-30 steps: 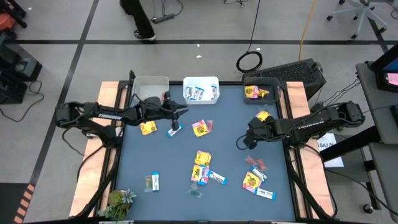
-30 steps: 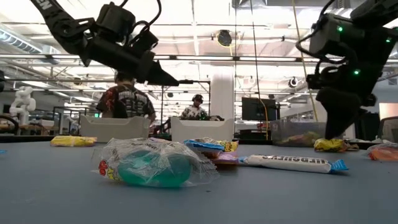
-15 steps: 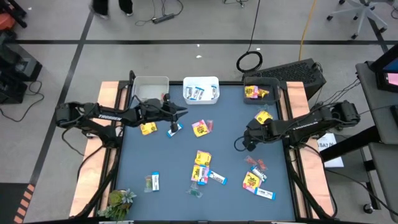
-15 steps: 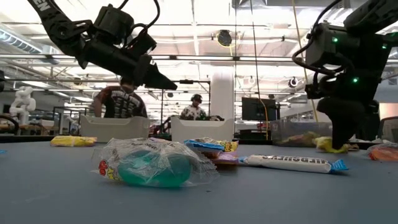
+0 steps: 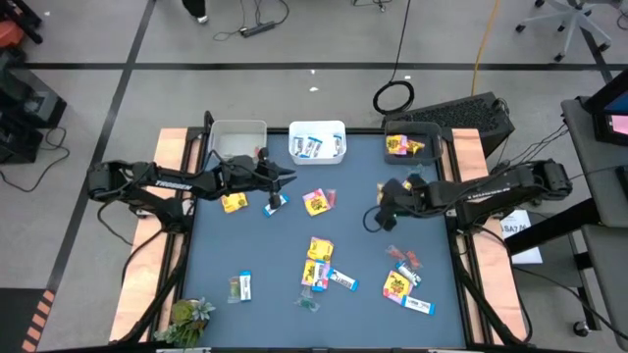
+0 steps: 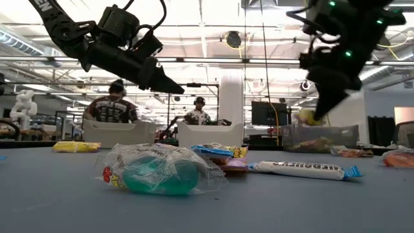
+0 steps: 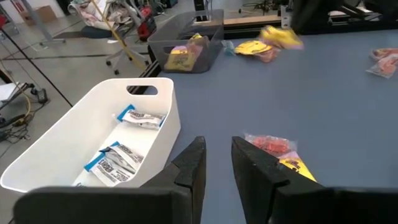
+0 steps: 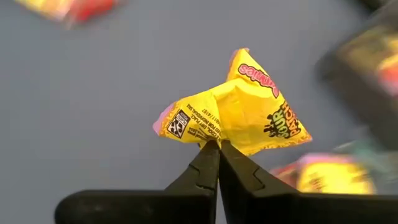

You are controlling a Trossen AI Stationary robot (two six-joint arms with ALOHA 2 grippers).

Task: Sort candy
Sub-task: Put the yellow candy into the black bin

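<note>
My right gripper (image 5: pixel 400 186) hangs above the table's right part, shut on a yellow candy packet with red print (image 8: pixel 245 106), which also shows in the low view as the yellow packet (image 6: pixel 309 117). Over the far left part, my left gripper (image 5: pixel 290 175) hovers with a narrow gap between its fingers (image 7: pixel 217 158) and nothing in it. More candy lies scattered on the blue table (image 5: pixel 255 245): yellow packets (image 5: pixel 319 250), blue-and-white bars (image 5: pixel 341 280), and red pieces (image 5: pixel 404 259). My right gripper pinches the yellow packet's lower edge (image 8: pixel 214 138) between its two fingertips (image 8: pixel 207 155). The fingers slant down from the table's right side. The packet stands crumpled beyond the fingertips, lifted clear of the table.
Along the far edge stand a pale bin (image 5: pixel 238 139), a white bin with blue-and-white bars (image 5: pixel 317 143) and a dark bin with yellow packets (image 5: pixel 412 145). A green leafy thing (image 5: pixel 188 316) lies at the near left corner. People show in the room behind (image 6: pixel 111 107).
My right gripper has shut on the yellow packet that lay on the table's right part. It has then risen with it, tipping a little, so the packet now hangs clear of the table.
</note>
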